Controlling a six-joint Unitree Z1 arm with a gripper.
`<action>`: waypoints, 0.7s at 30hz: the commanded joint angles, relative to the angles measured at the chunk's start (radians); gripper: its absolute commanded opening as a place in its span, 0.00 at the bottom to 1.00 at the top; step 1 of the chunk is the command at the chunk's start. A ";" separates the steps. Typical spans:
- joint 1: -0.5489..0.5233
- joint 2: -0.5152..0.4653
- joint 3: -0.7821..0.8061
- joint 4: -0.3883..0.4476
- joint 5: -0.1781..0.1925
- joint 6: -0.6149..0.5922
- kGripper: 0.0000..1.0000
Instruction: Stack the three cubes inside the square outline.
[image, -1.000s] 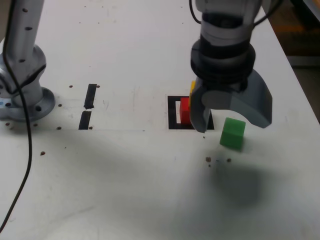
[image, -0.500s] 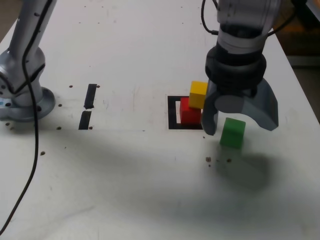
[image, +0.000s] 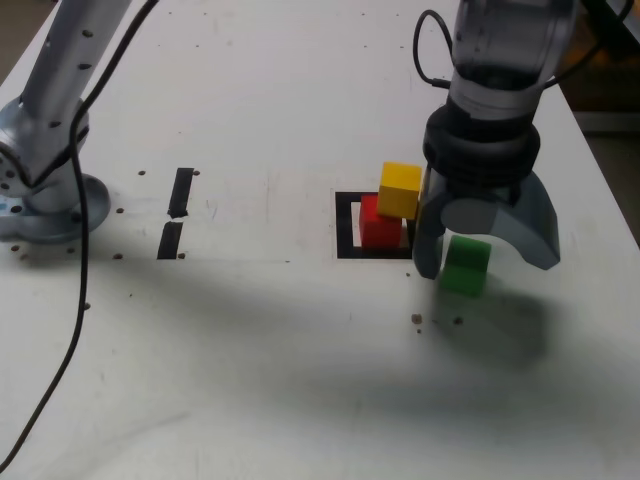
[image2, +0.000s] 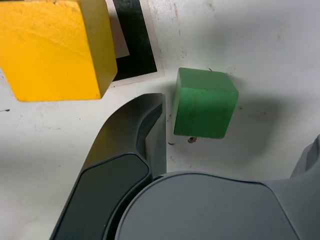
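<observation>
The red cube (image: 378, 226) sits inside the square outline (image: 346, 226), and the yellow cube (image: 400, 190) rests on top of it, shifted a little toward the exterior view's right. On the table just right of the outline stands the green cube (image: 465, 265). My gripper (image: 484, 250) is open and low over it, with one finger (image: 428, 250) between the green cube and the stack and the other finger (image: 540, 240) on the far side. In the wrist view the green cube (image2: 205, 102) lies beside the near finger (image2: 145, 125), with the yellow cube (image2: 55, 47) and the outline's tape (image2: 132, 40) beyond. My gripper (image2: 235, 125) holds nothing.
Two short black tape strips (image: 181, 192) (image: 170, 240) lie at the exterior view's left, near the arm's round base (image: 50, 205). A black cable (image: 70, 330) trails down the left side. The table's right edge (image: 605, 170) runs close behind the gripper.
My gripper has moved toward the exterior view's right and down, uncovering the yellow cube on the red one. Its fingers now straddle the green cube. The cubes have not moved.
</observation>
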 joint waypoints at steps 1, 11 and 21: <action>0.003 0.003 0.002 -0.002 -0.003 0.003 0.97; 0.008 0.005 0.031 -0.012 -0.036 0.019 0.95; 0.012 0.018 0.044 -0.058 -0.068 0.047 0.95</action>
